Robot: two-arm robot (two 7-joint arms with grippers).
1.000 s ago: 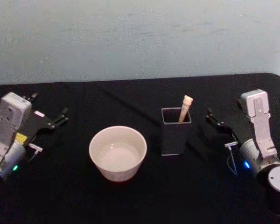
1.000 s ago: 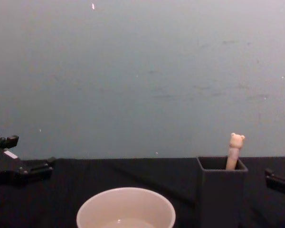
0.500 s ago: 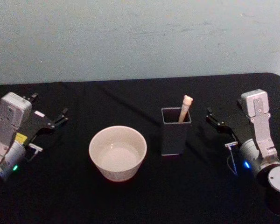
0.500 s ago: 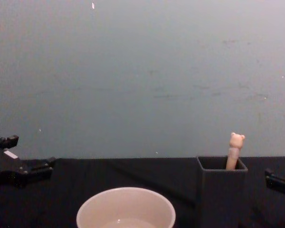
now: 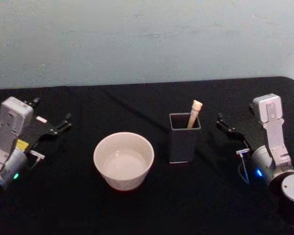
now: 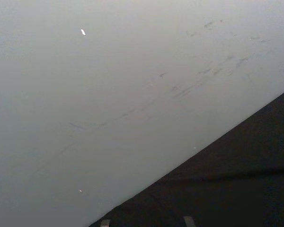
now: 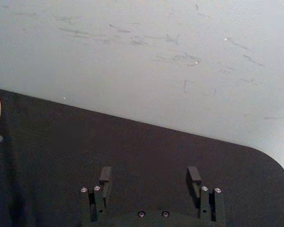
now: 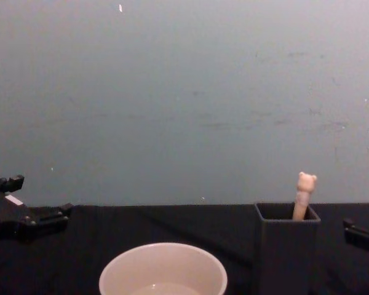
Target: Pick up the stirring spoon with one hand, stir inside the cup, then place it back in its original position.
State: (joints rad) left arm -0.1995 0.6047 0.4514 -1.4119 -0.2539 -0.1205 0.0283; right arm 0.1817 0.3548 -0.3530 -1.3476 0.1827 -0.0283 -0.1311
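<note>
Spoon: the stirring spoon [image 5: 194, 113] stands in the dark holder box [image 5: 184, 142], leaning on the far right corner. Only its bear head and a bit of handle stick out.
Cup: the cup [image 5: 123, 159] sits on the black table [image 5: 137, 105], just to the left of the box, not touching it.
My right jaws: my right gripper [image 5: 225, 126] waits near the box, on its right side. Its jaws are spread wide apart and hold nothing.
My left jaws: my left gripper [image 5: 59, 126] rests far out to the left of the cup. Its jaws are spread too, and hold nothing.
What changed: almost nothing. A second ago my right gripper was in nearly the same spot. Spoon, cup and box have not moved at all.
What that means: I think the job has not really begun. Nobody has picked up the spoon yet.
Next: my right jaws are closest, so they should go up to the bear head.
</note>
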